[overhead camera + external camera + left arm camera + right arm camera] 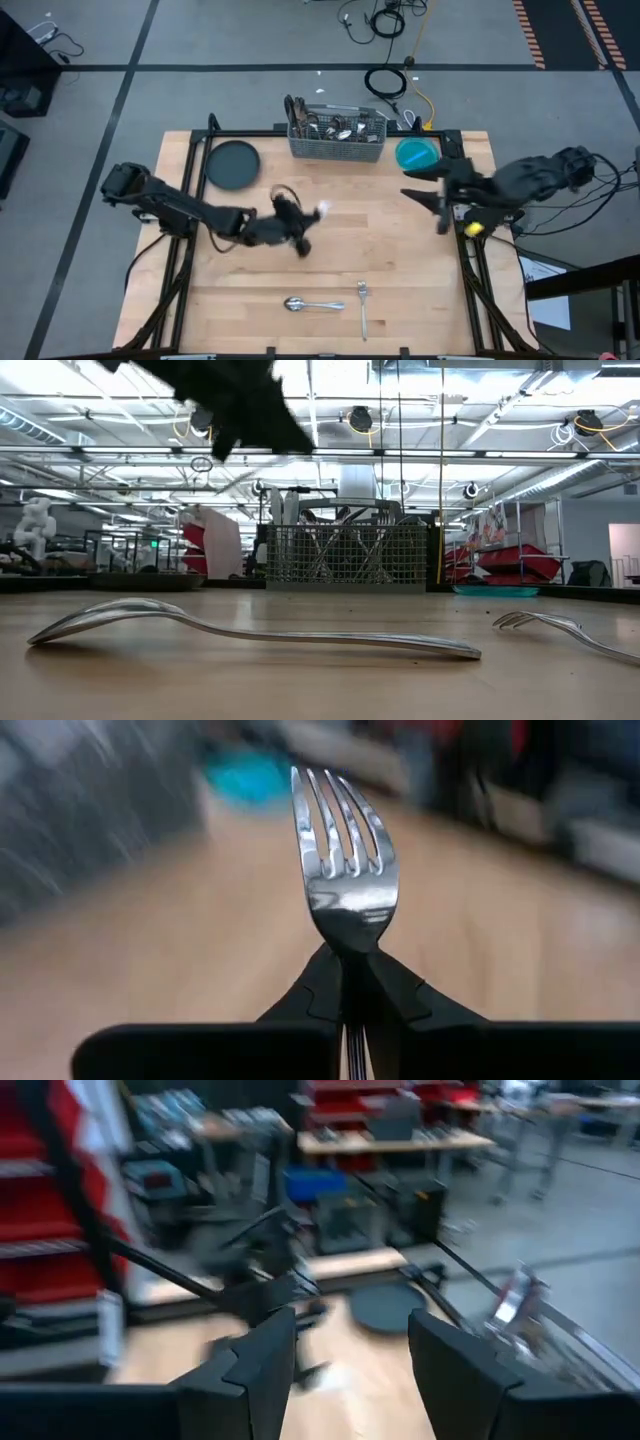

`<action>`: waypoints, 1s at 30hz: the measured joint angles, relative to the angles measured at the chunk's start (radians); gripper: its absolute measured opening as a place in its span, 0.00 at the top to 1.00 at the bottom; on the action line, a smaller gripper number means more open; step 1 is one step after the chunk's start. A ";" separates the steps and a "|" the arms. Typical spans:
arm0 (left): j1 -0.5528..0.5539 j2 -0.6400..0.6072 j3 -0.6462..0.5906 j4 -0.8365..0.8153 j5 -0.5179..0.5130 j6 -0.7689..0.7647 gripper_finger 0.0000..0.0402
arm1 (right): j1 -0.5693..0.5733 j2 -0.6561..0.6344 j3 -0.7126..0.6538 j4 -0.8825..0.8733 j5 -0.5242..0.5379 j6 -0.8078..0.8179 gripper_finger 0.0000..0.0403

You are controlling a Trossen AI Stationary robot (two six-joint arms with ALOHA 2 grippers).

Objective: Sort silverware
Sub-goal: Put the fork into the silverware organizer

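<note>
Workshop shelving is seen beyond a pale wooden desk (400,260). A fork (345,860) is clamped by its neck in the left tool (300,232), tines pointing away over mid-desk. Another fork (363,305) and a spoon (312,304) lie nearer the front edge. The right tool (438,205) is held half-spread, empty, at the right side.

Bench top (400,260): pale wood, light grain, black frame at edges. Fork (345,860) in the black left gripper (350,982): shiny silver, mirror highlights. Spoon (312,304) and second fork (363,306) by the near edge: same silver. Caddy (337,148) at far edge: grey wire mesh. Plate (233,164): dark, near black. Bowl (417,154) at far right corner: teal. Right gripper (350,1365): black.
</note>
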 joint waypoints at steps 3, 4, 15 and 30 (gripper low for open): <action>0.061 -0.018 0.001 0.288 -0.082 0.132 0.95 | 0.076 -0.030 0.000 0.029 -0.004 0.004 0.55; 0.085 -0.019 0.000 0.394 -0.088 0.206 0.95 | 0.102 -0.034 0.000 0.027 -0.007 0.019 0.55; 0.380 0.142 0.127 1.066 -0.108 0.654 0.95 | 0.301 0.066 0.000 -0.157 0.066 0.305 0.55; 0.457 0.681 0.761 0.973 -0.235 0.957 0.95 | 0.481 0.169 0.000 -0.237 0.326 0.597 0.55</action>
